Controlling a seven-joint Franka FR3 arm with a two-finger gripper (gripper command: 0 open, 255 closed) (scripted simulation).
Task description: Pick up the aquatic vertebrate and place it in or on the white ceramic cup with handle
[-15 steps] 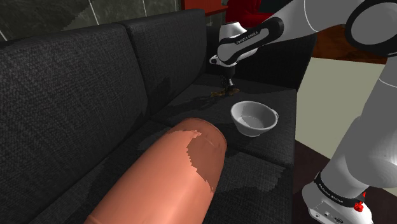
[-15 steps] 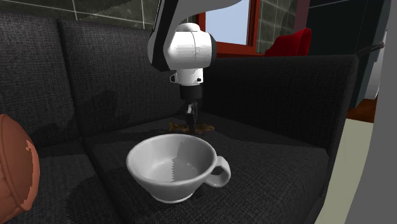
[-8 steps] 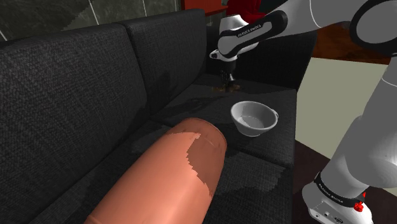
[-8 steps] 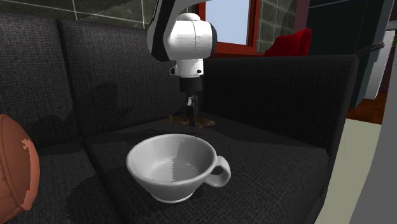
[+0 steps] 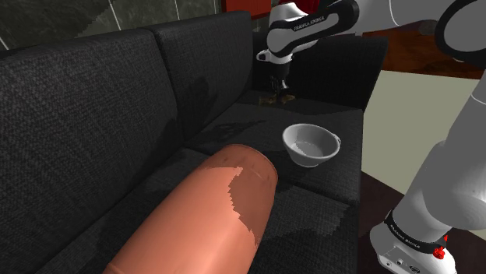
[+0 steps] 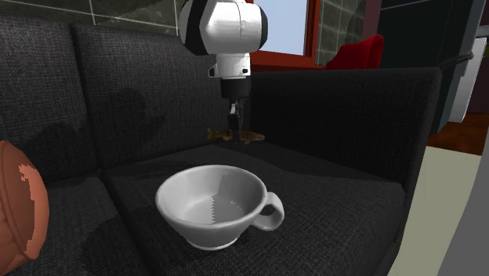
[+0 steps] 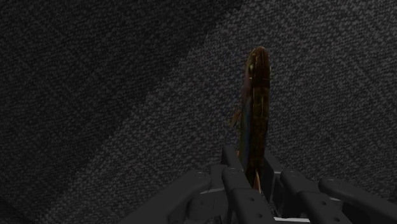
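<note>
In my shoulder view the sofa (image 5: 93,101) runs from lower left to upper right, and the arm (image 5: 467,140) reaches from the lower right over its far seat. The cup (image 5: 311,144) sits on that seat, near the front edge. Behind it, toward the corner where backrest meets armrest, the gripper (image 5: 279,84) points down with the fish (image 5: 276,100) clasped between its fingers, well apart from the cup. A bolster (image 5: 210,218) lies on the nearer seat, to the cup's lower left.

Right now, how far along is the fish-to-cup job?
Done: the gripper is shut on the brown fish, which looks clear of the sofa seat. In hand: the lift. Left: carry it over the empty white cup and release.
</note>
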